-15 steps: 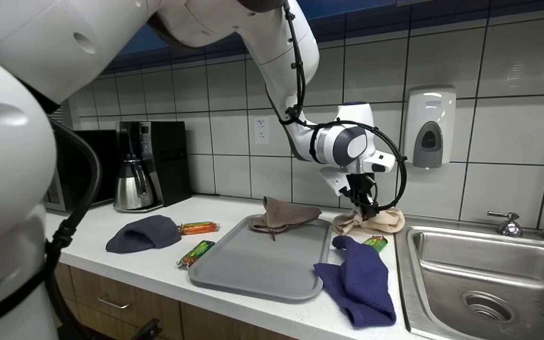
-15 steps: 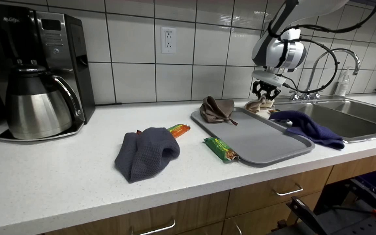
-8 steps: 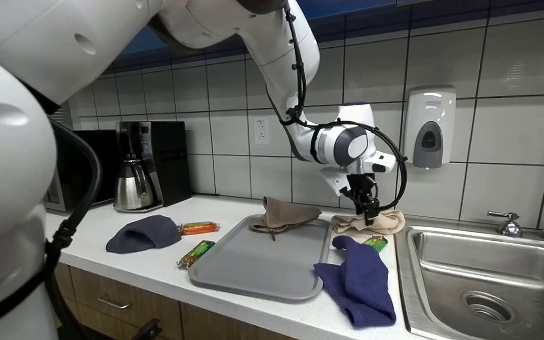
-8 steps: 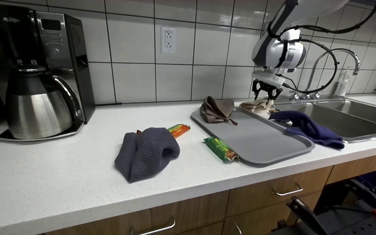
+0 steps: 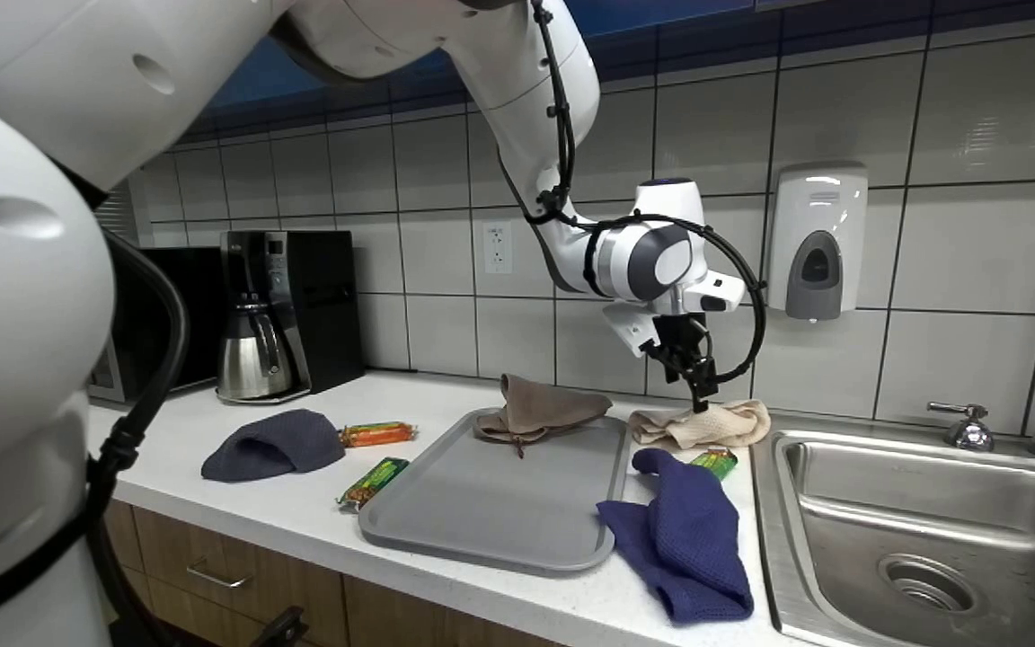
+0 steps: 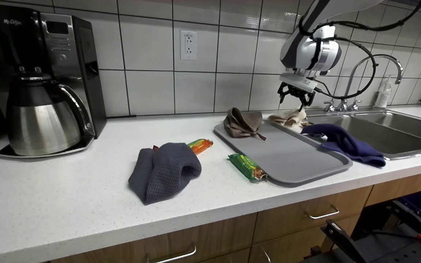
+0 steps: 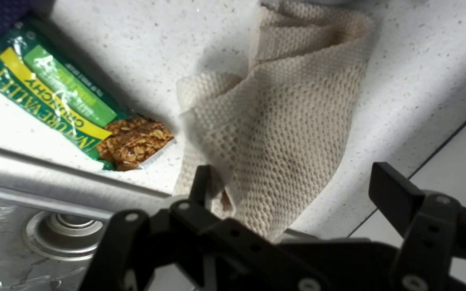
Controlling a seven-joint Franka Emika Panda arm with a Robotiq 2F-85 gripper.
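Progress: The crumpled, cream-coloured waffle-weave cloth (image 7: pixel 273 133) lay loose on the white speckled counter (image 6: pixel 86 197), at the centre of the wrist view. The black two-fingered gripper (image 7: pixel 292 182) was over it with its jaws wide apart, nothing clamped between them. The cloth was therefore judged set down and free. Contact between gripper and cloth could not be settled, as they overlapped in both exterior views. Left outside the gripper's reach of the moment were three other cloths: a brown one (image 5: pixel 544 409) at the upper end of the flat grey tray (image 5: pixel 517 521), a navy textured one (image 5: pixel 688 539) at lower right, and a slate-grey one (image 5: pixel 275 445) at left.

Markings: A green foil snack wrapper (image 7: pixel 55 93), left in the wrist view, read "NATURE VALLEY" and "CRUNCHY", upside down; its finer print was illegible. A black-and-steel coffee maker (image 6: pixel 68 54), upper left in an exterior view, bore "Mr. Coffee". An orange snack wrapper (image 6: pixel 200 146), mid-frame, yielded no readable text.
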